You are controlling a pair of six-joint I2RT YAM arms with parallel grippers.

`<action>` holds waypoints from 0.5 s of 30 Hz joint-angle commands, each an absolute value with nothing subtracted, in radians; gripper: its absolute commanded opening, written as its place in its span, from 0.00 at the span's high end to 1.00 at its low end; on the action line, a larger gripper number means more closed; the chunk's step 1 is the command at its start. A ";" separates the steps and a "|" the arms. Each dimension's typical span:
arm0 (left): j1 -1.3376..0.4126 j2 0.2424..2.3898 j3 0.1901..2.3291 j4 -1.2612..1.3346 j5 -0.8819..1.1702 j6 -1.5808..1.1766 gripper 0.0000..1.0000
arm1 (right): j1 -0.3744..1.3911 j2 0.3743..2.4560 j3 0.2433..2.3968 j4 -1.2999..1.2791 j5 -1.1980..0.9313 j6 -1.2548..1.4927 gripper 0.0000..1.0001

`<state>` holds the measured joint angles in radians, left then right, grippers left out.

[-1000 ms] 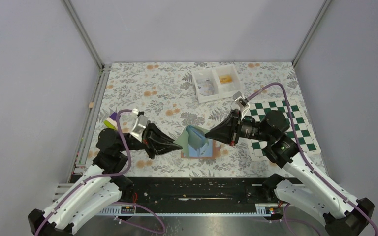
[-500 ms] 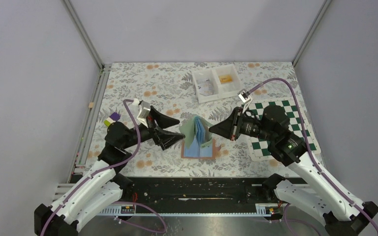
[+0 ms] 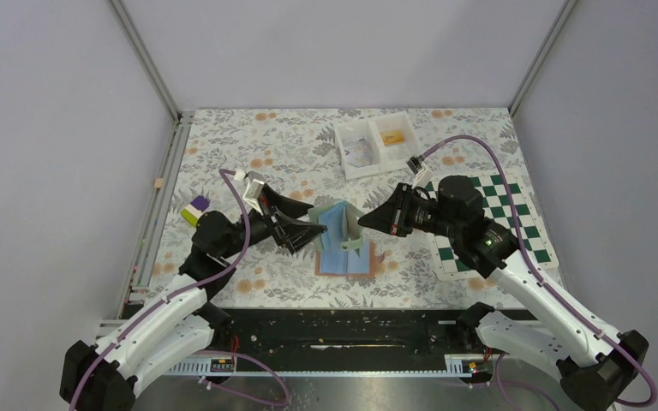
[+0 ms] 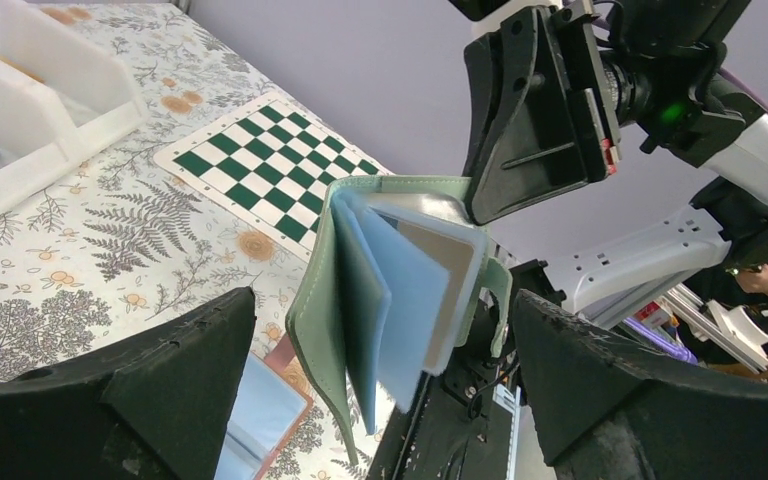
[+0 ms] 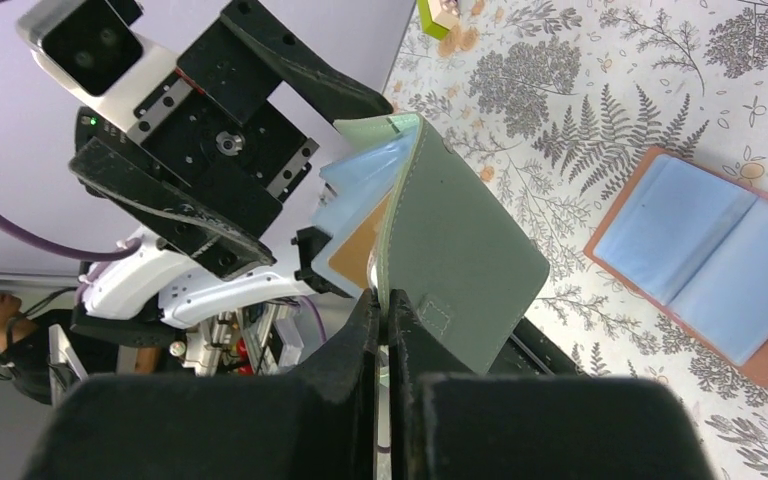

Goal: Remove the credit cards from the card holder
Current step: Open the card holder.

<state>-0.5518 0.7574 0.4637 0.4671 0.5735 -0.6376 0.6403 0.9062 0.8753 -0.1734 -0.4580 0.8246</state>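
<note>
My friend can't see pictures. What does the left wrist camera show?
The right hand pinches a green card holder by its cover, blue pockets fanned out. The open left hand sits on both sides of it, with a chessboard mat behind.

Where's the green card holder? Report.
Top view, centre: the green card holder hangs pinched in the right gripper, over the open brown holder, beside the left gripper.
</note>
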 commanded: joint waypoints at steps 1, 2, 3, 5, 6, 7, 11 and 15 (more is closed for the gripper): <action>-0.573 0.769 0.457 0.524 0.497 -0.650 0.01 | 0.638 0.894 0.877 -0.072 -0.417 0.910 1.00; -0.578 0.772 0.458 0.525 0.490 -0.652 0.01 | 0.637 0.895 0.873 -0.068 -0.413 0.915 1.00; -0.585 0.774 0.460 0.525 0.485 -0.655 0.01 | 0.637 0.897 0.867 -0.064 -0.410 0.919 1.00; -0.598 0.777 0.463 0.529 0.478 -0.657 0.02 | 0.637 0.898 0.855 -0.051 -0.409 0.931 1.00; -0.602 0.779 0.463 0.535 0.477 -0.661 0.02 | 0.638 0.900 0.849 -0.044 -0.408 0.938 1.00; -0.606 0.783 0.461 0.544 0.479 -0.664 0.02 | 0.637 0.900 0.841 -0.033 -0.411 0.945 1.00; -0.612 0.799 0.443 0.606 0.522 -0.681 0.07 | 0.638 0.895 0.812 0.039 -0.420 0.968 1.00; -0.612 0.811 0.444 0.627 0.582 -0.682 0.25 | 0.637 0.876 0.793 0.089 -0.443 0.955 1.00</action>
<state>-0.6079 0.8040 0.4461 0.5289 0.5220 -0.6743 0.6403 0.9058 0.7979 -0.0406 -0.4278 0.9413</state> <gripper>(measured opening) 0.818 0.029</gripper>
